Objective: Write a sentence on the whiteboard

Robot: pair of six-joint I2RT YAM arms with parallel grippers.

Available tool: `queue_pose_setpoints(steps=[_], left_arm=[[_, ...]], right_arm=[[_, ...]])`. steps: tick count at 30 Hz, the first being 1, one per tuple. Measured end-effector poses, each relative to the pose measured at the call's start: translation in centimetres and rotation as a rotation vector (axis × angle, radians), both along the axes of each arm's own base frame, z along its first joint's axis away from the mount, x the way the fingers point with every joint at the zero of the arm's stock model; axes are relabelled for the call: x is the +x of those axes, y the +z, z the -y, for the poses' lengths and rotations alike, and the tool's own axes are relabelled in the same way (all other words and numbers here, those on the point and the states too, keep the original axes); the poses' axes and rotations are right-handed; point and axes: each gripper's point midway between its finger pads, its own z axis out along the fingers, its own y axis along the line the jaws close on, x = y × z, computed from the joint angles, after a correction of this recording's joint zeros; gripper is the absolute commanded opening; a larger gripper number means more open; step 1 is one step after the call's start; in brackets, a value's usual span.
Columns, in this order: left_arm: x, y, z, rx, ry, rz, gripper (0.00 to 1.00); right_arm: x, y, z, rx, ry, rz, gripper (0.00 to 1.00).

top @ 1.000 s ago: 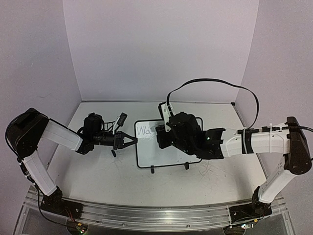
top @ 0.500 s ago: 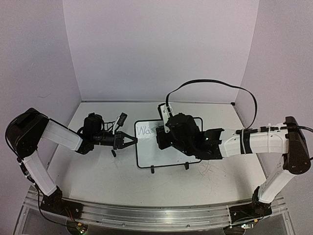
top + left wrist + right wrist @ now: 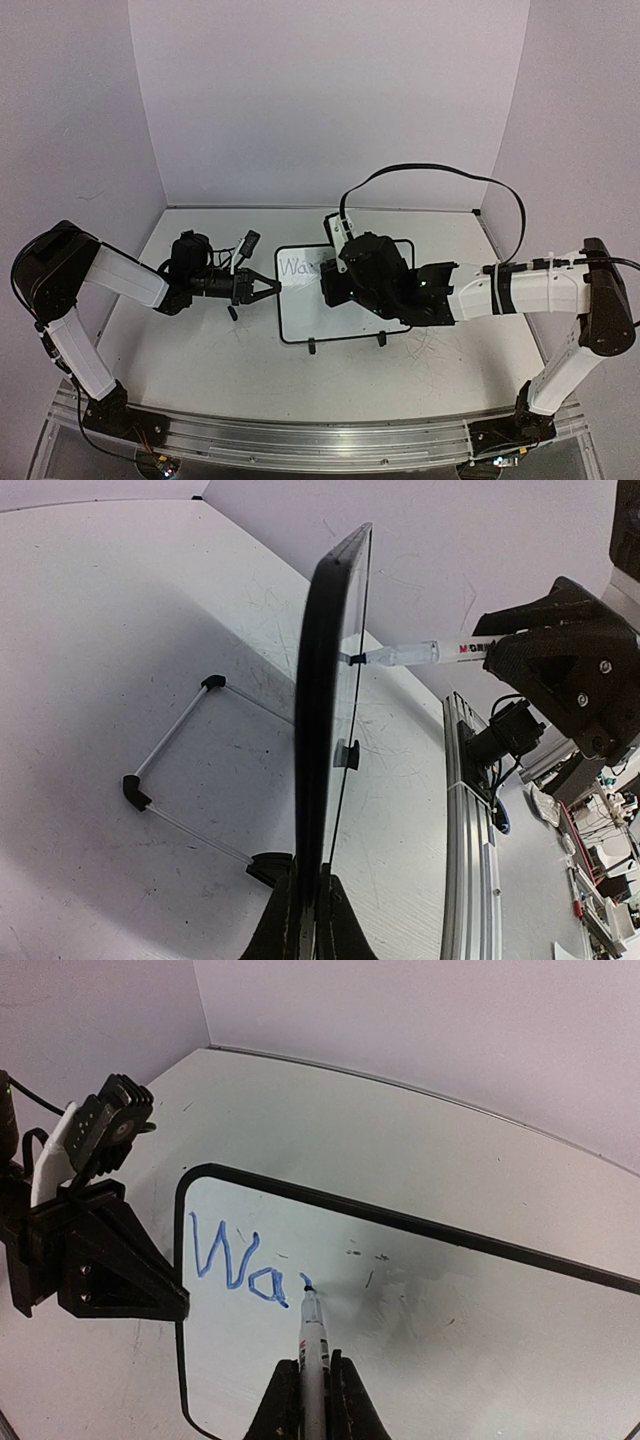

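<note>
In the right wrist view the picture's edges cut off the whiteboard's [image 3: 450, 1300] right and lower parts, and the right gripper [image 3: 312, 1380] hid the marker's [image 3: 311, 1325] rear. From above, the right arm [image 3: 400, 285] covered the marker and the sentence [image 3: 295, 267] past "Wa". The left wrist view showed the board edge-on, its face unreadable, with the left gripper [image 3: 310, 898] cut off at the bottom.

The right tool [image 3: 312, 1380], clamped on the marker [image 3: 311, 1330], has barely moved over the whiteboard [image 3: 305, 318] during the last second. The black cable [image 3: 440, 170] arching above its arm has moved slightly.
</note>
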Motion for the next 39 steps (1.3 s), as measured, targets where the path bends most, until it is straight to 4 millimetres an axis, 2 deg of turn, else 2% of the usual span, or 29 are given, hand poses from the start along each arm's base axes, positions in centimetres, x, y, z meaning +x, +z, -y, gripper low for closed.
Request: queue_pose_setpoints(steps=[26,39], left_arm=[[0.0,0.0,0.0,0.0,0.0,-0.001,0.0],[0.1,0.1,0.0,0.001,-0.001,-0.001,0.0]], right_arm=[[-0.8,-1.3,-0.2,0.015,0.016,-0.053,0.0],[-0.7,-1.1,-0.1,0.005,0.005,-0.037,0.0]])
